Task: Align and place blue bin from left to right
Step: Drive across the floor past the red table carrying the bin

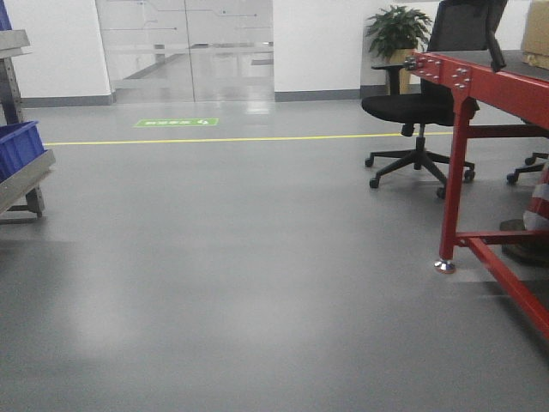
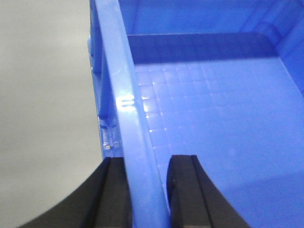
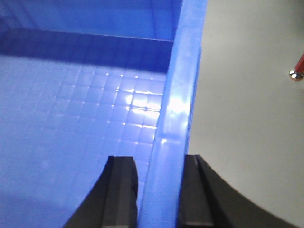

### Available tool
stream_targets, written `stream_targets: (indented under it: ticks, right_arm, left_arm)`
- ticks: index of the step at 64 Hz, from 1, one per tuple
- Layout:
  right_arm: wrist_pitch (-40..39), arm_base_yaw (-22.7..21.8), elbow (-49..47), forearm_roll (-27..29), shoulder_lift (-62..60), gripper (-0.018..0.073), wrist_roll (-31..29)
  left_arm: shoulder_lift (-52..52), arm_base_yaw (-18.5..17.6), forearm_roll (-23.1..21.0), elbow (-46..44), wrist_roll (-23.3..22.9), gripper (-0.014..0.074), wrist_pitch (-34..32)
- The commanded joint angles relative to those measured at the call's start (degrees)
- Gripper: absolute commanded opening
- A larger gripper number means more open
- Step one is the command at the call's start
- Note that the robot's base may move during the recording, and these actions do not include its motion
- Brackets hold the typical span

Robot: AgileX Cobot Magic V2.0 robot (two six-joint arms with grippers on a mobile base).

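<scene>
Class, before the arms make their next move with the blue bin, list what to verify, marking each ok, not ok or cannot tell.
1. Left tool closed on left wall of blue bin: ok.
2. Right tool closed on its right wall: ok.
3. Bin empty inside: ok.
4. Table foot apart from the bin: ok.
5. Bin held level: cannot tell.
6. Placement spot free: cannot tell.

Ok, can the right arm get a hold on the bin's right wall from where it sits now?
Very likely yes. The right gripper has its jaws astride the wall of the blue bin, one inside and one outside, both close against it. Nothing else shows between them.
</scene>
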Motion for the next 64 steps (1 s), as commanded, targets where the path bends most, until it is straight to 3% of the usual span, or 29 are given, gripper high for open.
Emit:
stream_targets:
  ticks: [1, 64]
  right_arm:
    - [-5.49, 0.18, -1.00, 1.78, -1.39, -0.0153, -1.57]
    - [-5.49, 0.18, -1.00, 1.78, -1.39, -0.0153, -1.57]
  left_arm:
    - [-1.12, -0.29, -1.41, -0.92, 0.91, -0.0111, -4.37]
    - [-1.12, -0.29, -1.41, -0.92, 0.91, -0.0111, -4.37]
